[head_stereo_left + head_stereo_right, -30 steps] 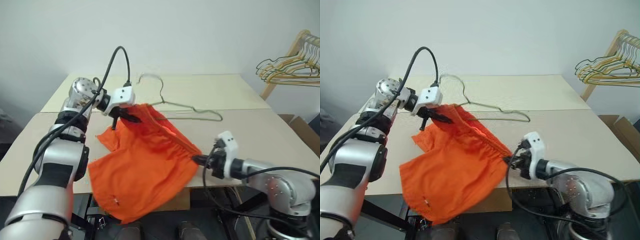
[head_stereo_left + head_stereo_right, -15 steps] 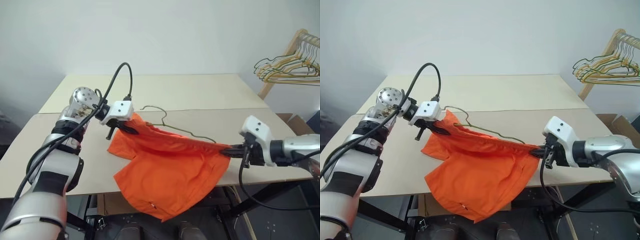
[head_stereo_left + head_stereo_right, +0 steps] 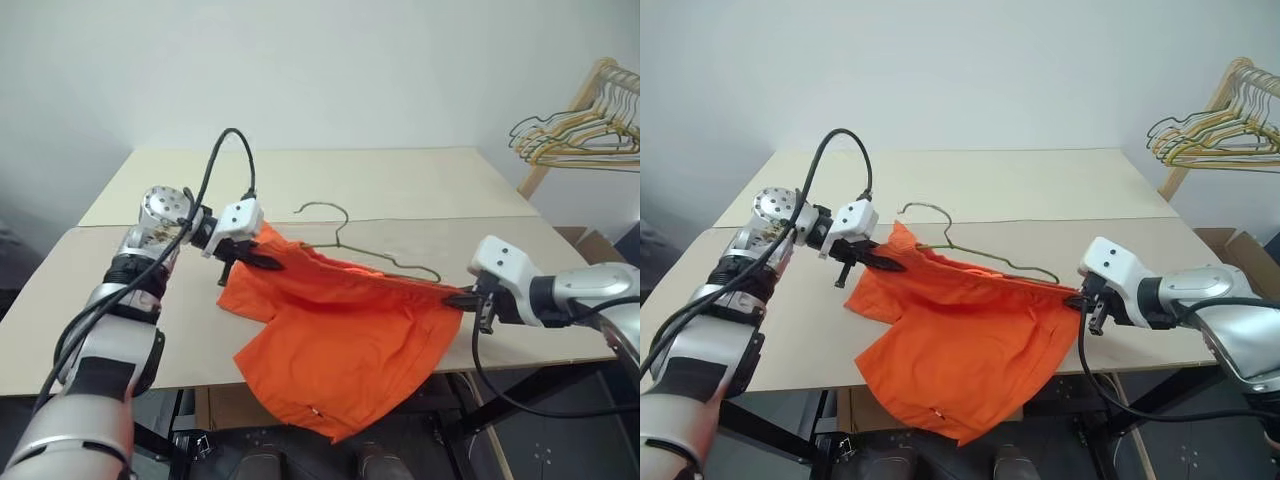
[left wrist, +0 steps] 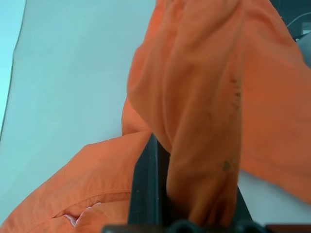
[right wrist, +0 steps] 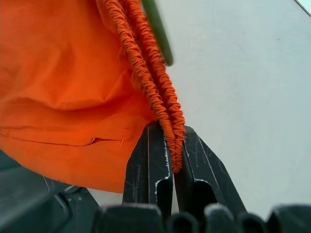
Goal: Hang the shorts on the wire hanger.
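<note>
The table (image 3: 90, 300) carries everything, a pale top whose near edge the cloth overhangs; across its middle the shorts (image 3: 340, 345) are stretched by the waistband between the two arms, the band running as a taut line from left to right, while the legs sag below it and spill past the front edge; just behind that band lies the wire hanger (image 3: 385, 262), its hook (image 3: 325, 210) curling up toward the far side and its long bottom wire running roughly parallel to the waistband, partly covered by orange fabric at the left end; off to the far right a bunch of other hangers (image 3: 580, 130) hangs on a wooden stand, well apart from the work.

The left gripper (image 3: 268, 260) is clamped tight on the left end of the waistband, cloth bunched over its fingers in the left wrist view; the right gripper (image 3: 1078, 298) is likewise pinched closed on the right end, the gathered elastic caught between its two black fingers (image 5: 148, 165), with the hanger's wire passing just beside the band there.

The relation that matters: hanger and waistband share one long axis, the hanger sitting just behind the band; the right gripper looks nearer the hanger's free shoulder, so judged from here the next move is probably to work the band over the wire.
</note>
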Robot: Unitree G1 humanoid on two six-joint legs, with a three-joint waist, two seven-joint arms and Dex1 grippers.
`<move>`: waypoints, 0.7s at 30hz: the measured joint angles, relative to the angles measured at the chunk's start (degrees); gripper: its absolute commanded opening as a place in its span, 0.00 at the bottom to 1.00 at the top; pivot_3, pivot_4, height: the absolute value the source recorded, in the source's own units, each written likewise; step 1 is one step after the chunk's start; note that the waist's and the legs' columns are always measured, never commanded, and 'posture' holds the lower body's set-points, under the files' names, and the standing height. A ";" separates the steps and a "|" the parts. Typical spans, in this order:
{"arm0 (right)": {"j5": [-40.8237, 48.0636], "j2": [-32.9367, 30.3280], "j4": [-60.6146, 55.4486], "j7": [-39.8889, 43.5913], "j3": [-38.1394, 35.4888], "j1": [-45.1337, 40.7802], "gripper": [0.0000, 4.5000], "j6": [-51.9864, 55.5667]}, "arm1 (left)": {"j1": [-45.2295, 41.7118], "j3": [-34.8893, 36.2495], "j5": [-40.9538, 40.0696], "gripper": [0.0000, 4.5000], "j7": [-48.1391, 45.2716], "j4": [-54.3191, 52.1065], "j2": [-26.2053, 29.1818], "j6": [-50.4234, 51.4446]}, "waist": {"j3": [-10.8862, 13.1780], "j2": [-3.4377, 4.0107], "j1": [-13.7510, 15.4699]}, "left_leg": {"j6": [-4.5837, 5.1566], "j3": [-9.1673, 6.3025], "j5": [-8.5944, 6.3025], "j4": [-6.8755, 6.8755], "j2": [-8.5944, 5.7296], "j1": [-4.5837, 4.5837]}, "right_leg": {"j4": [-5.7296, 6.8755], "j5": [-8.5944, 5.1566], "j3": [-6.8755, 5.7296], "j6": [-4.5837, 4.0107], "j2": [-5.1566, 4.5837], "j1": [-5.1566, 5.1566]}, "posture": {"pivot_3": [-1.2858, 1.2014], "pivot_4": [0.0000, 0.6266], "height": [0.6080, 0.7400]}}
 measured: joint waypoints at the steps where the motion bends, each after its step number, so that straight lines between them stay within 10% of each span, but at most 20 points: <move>1: 0.00 0.00 0.14 0.21 0.17 -0.07 0.00 -0.12 | 0.02 -0.58 0.04 0.00 0.04 -0.10 0.20 -0.73 | 0.00 0.00 0.01 | 0.00 0.01 0.00 0.01 -0.01 0.00 | 0.00 -0.05 0.00 -0.08 -0.01 0.01 | 0.54 0.00 1.00; 21: -5.46 -0.08 3.19 1.01 2.81 0.58 0.00 -3.41 | 1.26 1.21 -4.98 0.00 -0.03 -2.06 -1.36 1.73 | 0.00 0.00 0.02 | 0.00 0.02 0.00 0.01 -0.02 0.01 | 0.00 -0.07 0.02 -0.10 -0.01 0.01 | 0.55 0.00 1.00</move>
